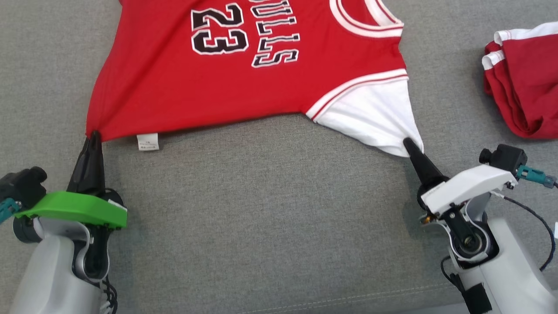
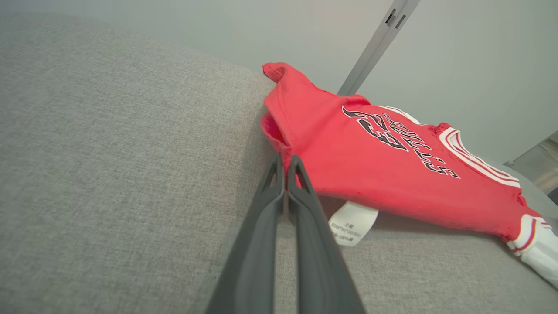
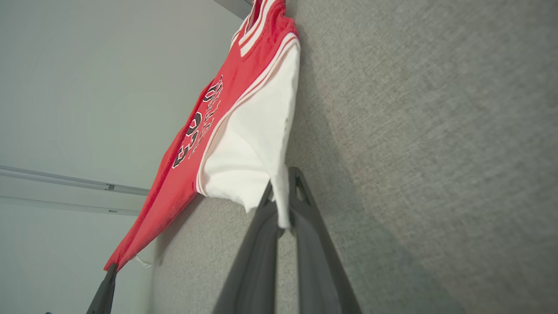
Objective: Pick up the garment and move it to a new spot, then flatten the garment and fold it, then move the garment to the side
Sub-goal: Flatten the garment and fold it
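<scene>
Here, both arms reach forward low over the grey upholstered surface, one from each near corner of the head view. The left forearm comes up from the lower left. It wears a green wrist cover, and its long dark fingers point straight away from the robot. The right forearm comes up from the lower right under a white wrist cover, with its fingers angled away and slightly inward, towards the left arm.

The left end effector is fully closed, its two fingers pinched together on the near hem corner of the red jersey. In the left wrist view the fingertips meet on a fold of red cloth. The right end effector is likewise clamped tight, gripping the lower tip of the jersey's white sleeve. In the right wrist view a strip of white cloth runs down between its two fingers.

The jersey lies spread sideways across the middle of the surface, print side up, hem towards the left and collar towards the right. It reaches beyond the top edge of the head view. Its near edge is drawn between the two grips and sits a little off the fabric, with a shadow beneath it in the left wrist view.

By count there are two arms, two end effectors and two garments. One is the held jersey. The other is a folded red-and-white garment lying well apart by the right side of the surface. A single white care label hangs from the jersey's near edge, just beside the left grip.
</scene>
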Controlling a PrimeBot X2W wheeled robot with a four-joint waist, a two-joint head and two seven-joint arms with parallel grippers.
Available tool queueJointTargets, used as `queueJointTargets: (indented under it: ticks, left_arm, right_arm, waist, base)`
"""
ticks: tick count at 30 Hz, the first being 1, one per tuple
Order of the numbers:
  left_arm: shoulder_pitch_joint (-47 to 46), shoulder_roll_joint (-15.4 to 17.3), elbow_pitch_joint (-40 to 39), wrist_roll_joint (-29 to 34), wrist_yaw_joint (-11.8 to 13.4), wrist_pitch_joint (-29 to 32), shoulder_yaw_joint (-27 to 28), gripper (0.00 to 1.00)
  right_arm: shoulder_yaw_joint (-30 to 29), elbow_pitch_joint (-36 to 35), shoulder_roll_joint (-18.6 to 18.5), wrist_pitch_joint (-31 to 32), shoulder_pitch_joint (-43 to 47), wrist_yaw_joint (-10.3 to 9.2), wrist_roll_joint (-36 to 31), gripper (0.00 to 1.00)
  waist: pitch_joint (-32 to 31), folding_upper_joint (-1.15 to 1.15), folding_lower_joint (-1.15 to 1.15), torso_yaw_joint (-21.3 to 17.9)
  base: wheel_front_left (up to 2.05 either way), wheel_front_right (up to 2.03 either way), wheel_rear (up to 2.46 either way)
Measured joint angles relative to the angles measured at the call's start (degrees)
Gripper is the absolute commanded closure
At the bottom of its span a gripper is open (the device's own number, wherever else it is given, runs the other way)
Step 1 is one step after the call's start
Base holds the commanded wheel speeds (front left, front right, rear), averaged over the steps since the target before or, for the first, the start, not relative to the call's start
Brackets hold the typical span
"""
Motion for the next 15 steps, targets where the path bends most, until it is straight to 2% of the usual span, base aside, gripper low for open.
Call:
queueJointTargets:
  ticks: [3,7,11,15]
  left_arm:
    - [3.76,0.62,-0.94,0.38,-0.01,0.12,-0.89,1.00]
    - [7.21,1.87,-2.35,0.59,-0.01,0.14,-1.32,1.00]
    - [11.05,2.11,-3.59,0.93,-0.01,0.15,-2.10,1.00]
    - [14.72,1.97,-4.41,0.94,-0.20,0.15,-1.76,1.00]
  right_arm:
    - [0.77,-0.89,-1.74,1.74,4.91,0.00,-0.33,1.00]
    - [1.04,-2.12,-1.94,2.58,9.63,-0.07,-0.32,1.00]
    - [0.46,-2.68,-3.64,2.63,14.48,-0.93,-0.88,1.00]
    - [0.56,-3.46,-3.59,2.72,19.09,-1.63,-0.87,1.00]
  waist:
    - [-2.48,0.00,0.00,0.00]
    - [-4.72,0.00,0.00,-0.24]
    - [-6.61,0.00,0.00,-0.73]
    - [-8.04,0.00,0.00,-1.34]
  base:
    - [0.00,0.00,0.00]
    - [0.00,0.00,0.00]
    - [0.00,0.00,0.00]
    - [0.00,0.00,0.00]
